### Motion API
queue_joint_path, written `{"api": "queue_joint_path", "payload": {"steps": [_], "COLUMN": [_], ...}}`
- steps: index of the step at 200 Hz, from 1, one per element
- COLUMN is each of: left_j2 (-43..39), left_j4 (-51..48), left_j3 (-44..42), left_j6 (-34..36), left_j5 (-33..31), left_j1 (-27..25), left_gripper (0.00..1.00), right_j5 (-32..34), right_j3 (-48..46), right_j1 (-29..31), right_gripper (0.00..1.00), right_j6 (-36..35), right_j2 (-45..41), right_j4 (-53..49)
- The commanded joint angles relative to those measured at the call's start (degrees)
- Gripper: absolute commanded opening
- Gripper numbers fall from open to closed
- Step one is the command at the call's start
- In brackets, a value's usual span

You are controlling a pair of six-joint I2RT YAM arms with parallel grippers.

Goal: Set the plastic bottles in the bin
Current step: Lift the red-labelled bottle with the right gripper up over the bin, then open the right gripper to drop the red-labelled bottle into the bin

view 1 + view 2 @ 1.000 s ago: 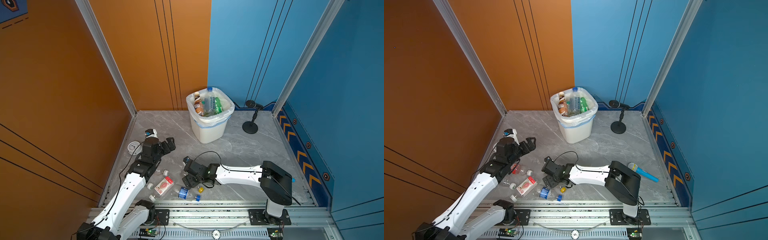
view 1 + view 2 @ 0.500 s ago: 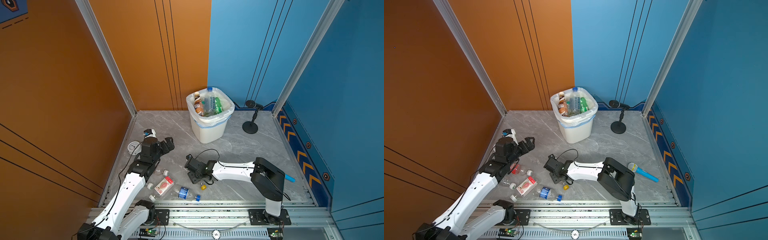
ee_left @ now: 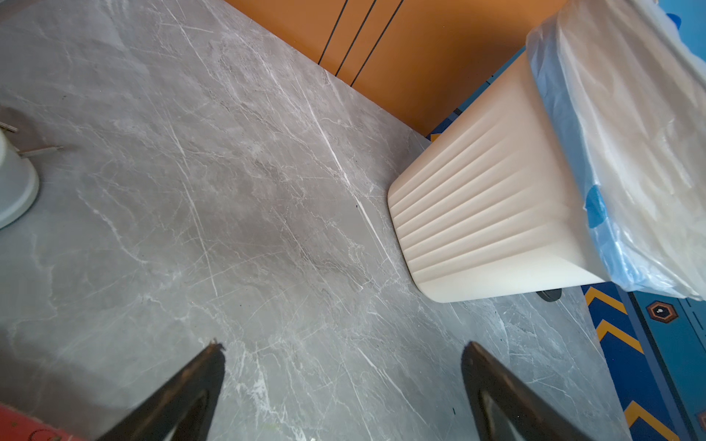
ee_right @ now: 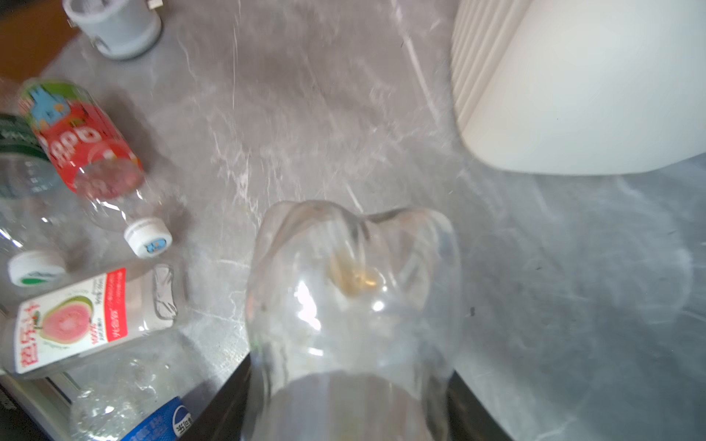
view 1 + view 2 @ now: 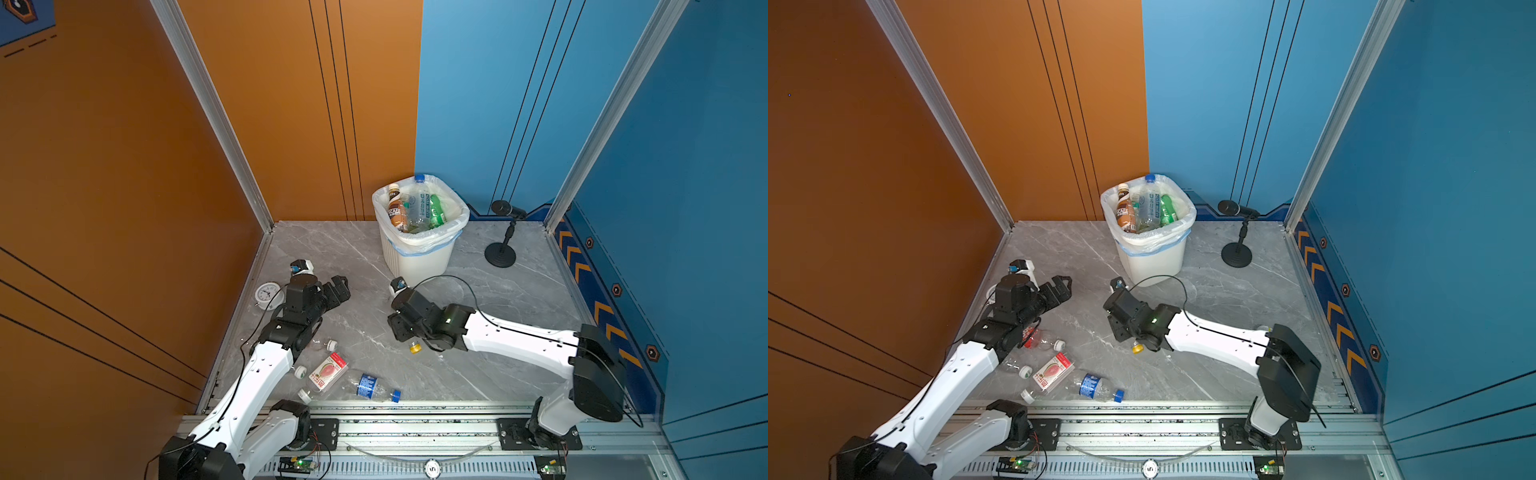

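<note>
The right gripper (image 5: 400, 329) is closed on a clear plastic bottle (image 4: 351, 305), squeezing its dented body between the black fingers, left of the middle of the floor. The bottle's yellow cap (image 5: 414, 347) pokes out on the near side, low toward the marble. The body is too see-through for me to read its long axis exactly.

The left gripper (image 5: 338, 289) is spread wide with nothing between its fingers (image 3: 198, 382), aimed right toward the bin (image 5: 419, 257).

The bin stands at the far wall. Inside it, a brown bottle (image 5: 397, 210), a clear blue-capped bottle (image 5: 420, 203) and a green bottle (image 5: 436, 212) lean with caps up.

At the near left lie four more:
- The guava-label bottle (image 5: 328, 372) lies diagonally, cap near-left.
- The blue-label bottle (image 5: 372, 386) lies left to right, cap right.
- The red-label bottle (image 5: 1034, 336) lies with its cap right.
- A clear bottle (image 5: 1013, 365) is partly under the left arm.
</note>
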Motion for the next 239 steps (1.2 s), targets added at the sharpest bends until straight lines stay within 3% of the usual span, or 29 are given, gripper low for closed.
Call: {"api": "queue_joint_path", "payload": {"steps": [1, 42, 93, 167, 227, 239], "left_j2": [0.0, -0.3, -1.9, -4.7, -5.9, -6.0], "left_j4": [0.4, 0.1, -1.2, -4.9, -6.3, -6.5], "left_j3": [-0.9, -1.4, -2.2, -3.1, -3.3, -3.3], "left_j6": [-0.4, -1.3, -2.5, -4.1, -5.2, -5.4], "left_j5": [1.3, 1.9, 2.2, 2.2, 1.8, 1.8], "left_j1": [0.7, 0.8, 0.8, 0.8, 0.8, 0.8], "left_gripper": [0.98, 0.98, 0.98, 0.98, 0.98, 0.98], "right_j5": [5.0, 5.5, 0.0, -4.2, -6.2, -5.9], "right_j3": [2.3, 9.7, 28.1, 52.7, 57.7, 58.5], "right_j1": [-3.7, -13.5, -24.8, -30.0, -31.8, -32.1], "right_gripper": [0.51, 0.52, 0.53, 0.54, 0.55, 0.64], "right_j6": [-4.5, -12.2, -19.4, -26.0, -27.1, -27.1], "right_j2": [-5.5, -9.0, 1.5, 19.3, 26.7, 28.0], "right_j4": [-1.6, 5.3, 8.4, 4.2, 2.5, 2.4]}}
